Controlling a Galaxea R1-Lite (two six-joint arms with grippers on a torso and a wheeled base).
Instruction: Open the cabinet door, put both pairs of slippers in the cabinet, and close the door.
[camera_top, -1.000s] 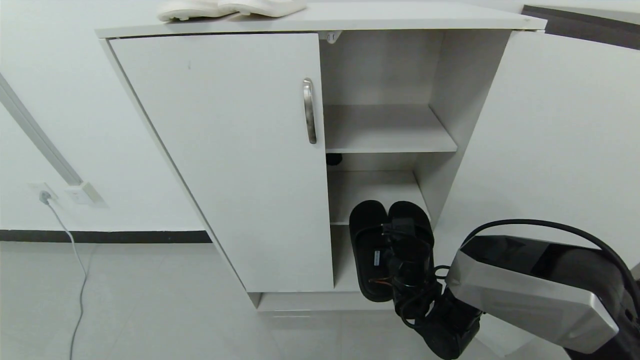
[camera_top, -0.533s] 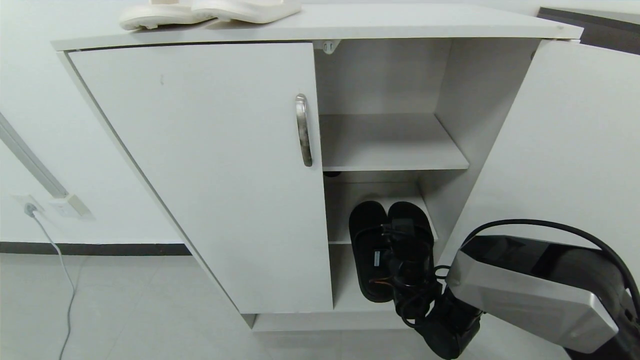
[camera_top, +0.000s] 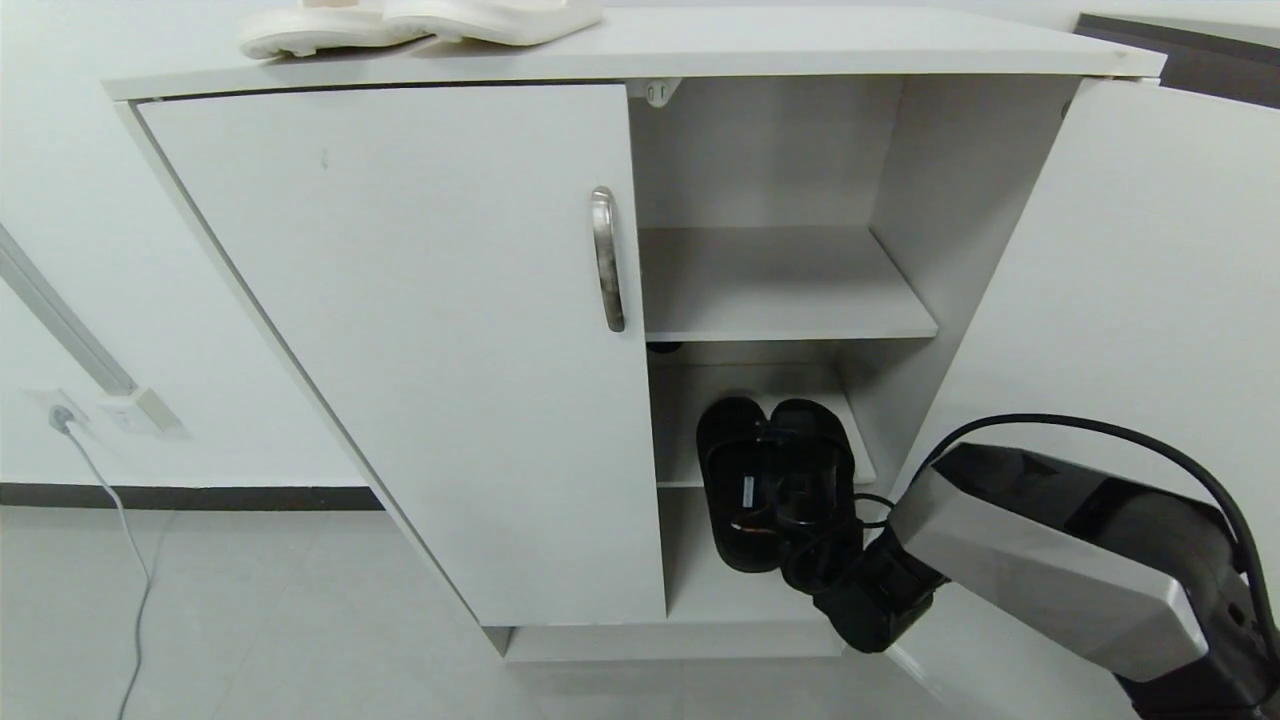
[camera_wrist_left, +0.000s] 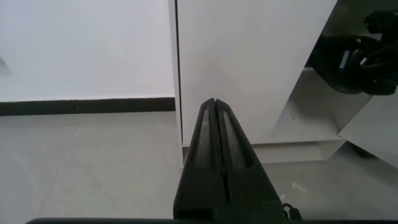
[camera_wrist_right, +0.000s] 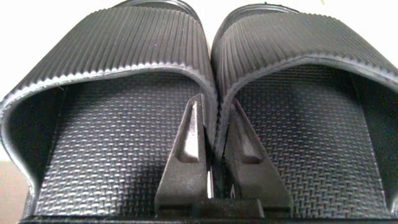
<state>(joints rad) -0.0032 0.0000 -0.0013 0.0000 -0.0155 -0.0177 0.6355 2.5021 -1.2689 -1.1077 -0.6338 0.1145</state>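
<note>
The right gripper (camera_wrist_right: 216, 124), jaws pinching the black slippers (camera_top: 775, 480), is now deeper inside the cabinet (camera_top: 600, 50), so release seems near. The left gripper (camera_wrist_left: 214, 104) has its jaws pressed together.

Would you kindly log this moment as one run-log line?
right gripper: shut on black slippers, at lower cabinet opening | left gripper: shut, empty | right door: open | white slippers: on cabinet top

No writing, number or sign can be read anywhere; the only thing resembling print is a small white label (camera_top: 746, 492) on the insole of one of the black slippers (camera_top: 735, 520) at the open cabinet (camera_top: 800, 45), its characters too small to make out.
</note>
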